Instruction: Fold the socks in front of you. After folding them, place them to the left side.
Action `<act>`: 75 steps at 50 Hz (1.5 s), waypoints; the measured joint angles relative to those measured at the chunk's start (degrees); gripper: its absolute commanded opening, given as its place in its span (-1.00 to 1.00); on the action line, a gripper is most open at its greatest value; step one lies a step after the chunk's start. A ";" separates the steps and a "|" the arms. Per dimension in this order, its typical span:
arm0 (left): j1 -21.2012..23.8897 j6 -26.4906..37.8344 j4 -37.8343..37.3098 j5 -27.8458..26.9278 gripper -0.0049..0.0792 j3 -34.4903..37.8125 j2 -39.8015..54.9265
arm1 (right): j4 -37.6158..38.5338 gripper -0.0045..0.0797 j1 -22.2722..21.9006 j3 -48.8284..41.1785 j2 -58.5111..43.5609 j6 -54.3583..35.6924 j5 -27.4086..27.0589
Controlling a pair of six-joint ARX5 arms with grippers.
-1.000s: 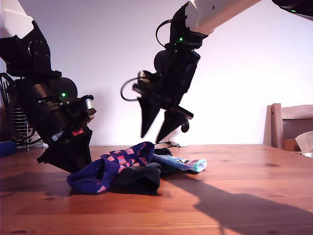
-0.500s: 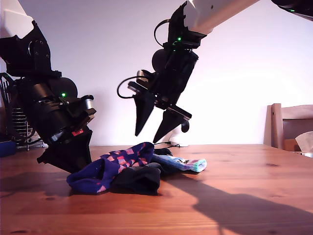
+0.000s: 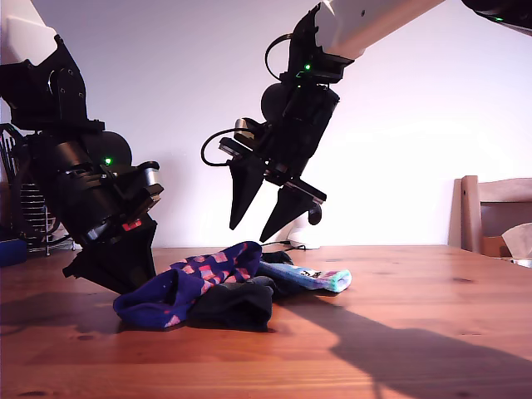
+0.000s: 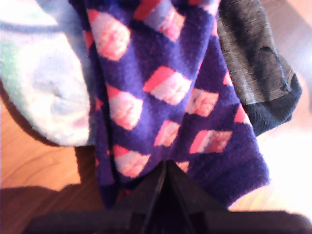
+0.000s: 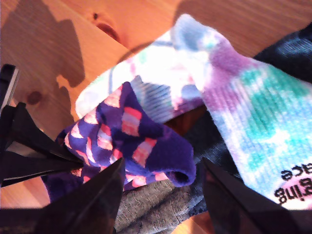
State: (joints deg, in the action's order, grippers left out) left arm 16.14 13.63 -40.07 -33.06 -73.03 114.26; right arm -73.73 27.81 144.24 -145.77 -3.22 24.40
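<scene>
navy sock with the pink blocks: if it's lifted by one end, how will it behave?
Probably floppy: the navy sock lies crumpled and draped over the dark grey sock, so it should hang limp. Its fuzzy knit likely grips rather than slips. It overlaps the tie-dye sock, so it may drag its neighbours.

Strong light in the exterior view throws a long arm shadow across the table (image 3: 399,332); the arms read as silhouettes. Both wrist views are soft, with blown-out glare on the pale sock (image 4: 44,97).
</scene>
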 measured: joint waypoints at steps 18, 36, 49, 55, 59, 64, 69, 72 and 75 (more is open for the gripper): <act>0.00 0.00 0.00 0.02 -0.93 0.00 0.00 | -0.31 0.16 0.02 0.00 -1.73 -0.02 0.52; 0.00 0.00 -0.02 0.04 -0.93 0.00 0.00 | -0.44 -0.07 0.02 -0.22 -2.95 -0.15 1.75; 0.00 0.00 0.07 0.04 -0.93 0.00 0.00 | 0.00 -0.93 0.17 -0.50 -2.95 -1.11 3.58; 0.00 0.00 0.24 0.04 -0.93 0.02 0.00 | 0.42 -0.92 0.76 -0.50 -2.95 -1.11 3.61; 0.00 0.00 0.24 0.04 -0.93 0.04 0.00 | 0.37 -0.92 1.16 -0.50 -2.95 -1.11 3.76; 0.00 0.04 0.00 0.04 -0.93 0.04 0.00 | 0.13 -0.92 1.27 -0.50 -2.95 -1.11 5.40; 0.00 0.04 -0.28 0.04 -0.93 0.04 0.00 | -0.07 -0.92 1.22 -0.50 -2.95 -1.11 7.08; 0.00 0.04 -0.55 0.04 -0.93 0.02 0.00 | -0.07 -0.92 1.20 -0.50 -2.95 -1.14 7.98; 0.00 0.04 -0.79 0.07 -0.93 0.02 -0.04 | -0.04 -0.92 1.22 -0.50 -2.95 -1.14 8.15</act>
State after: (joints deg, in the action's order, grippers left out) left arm 16.14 13.67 -40.86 -32.99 -73.01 114.21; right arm -73.78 29.04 143.74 -148.73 -4.36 32.56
